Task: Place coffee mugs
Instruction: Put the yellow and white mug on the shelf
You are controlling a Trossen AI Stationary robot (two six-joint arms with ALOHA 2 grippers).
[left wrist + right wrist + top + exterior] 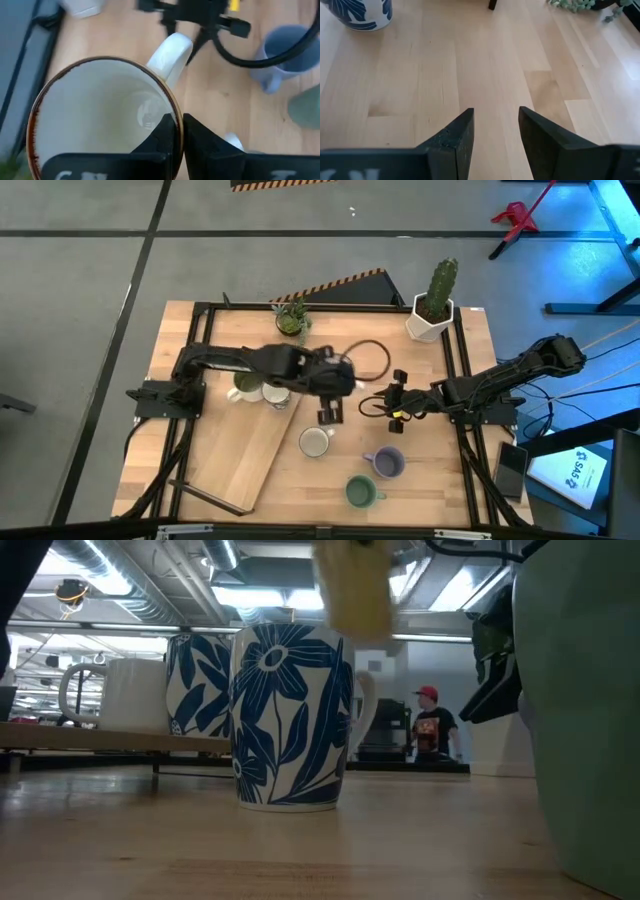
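**Left gripper on a lifted mug's rim, tray just beside it**

The left gripper (328, 414) reaches out over the middle of the table and holds a brown-rimmed mug in the air. In its wrist view one finger is inside the cup and the other outside, close to the handle, and the two appear pinched onto the wall. The low view shows a blue-flowered white mug standing upright on the bare table, just off the edge of the wooden tray (232, 462).

Two mugs already stand on the tray, a plain white mug (120, 695) and a second floral mug (200, 680), close together near its far end. The lavender mug (388, 463) and the green mug (362, 492) wait on the table nearer the front. The right gripper (495, 127) hovers low over bare wood near the floral mug, its fingers spread with nothing between them.

The step in hand looks like carrying the held mug onto the tray. A one-wall pinch lets a cup swing, so the grip should stay firm and the mug high enough to clear the tray's edge while moving sideways. The mug is best set down beside the pair already there but apart from them, with its base flat before the fingers part.

The right arm is close, so the path toward the tray should lead away from it. The cactus pot (432, 315) and the small potted plant (292, 318) are at the table's far edge, out of the way.
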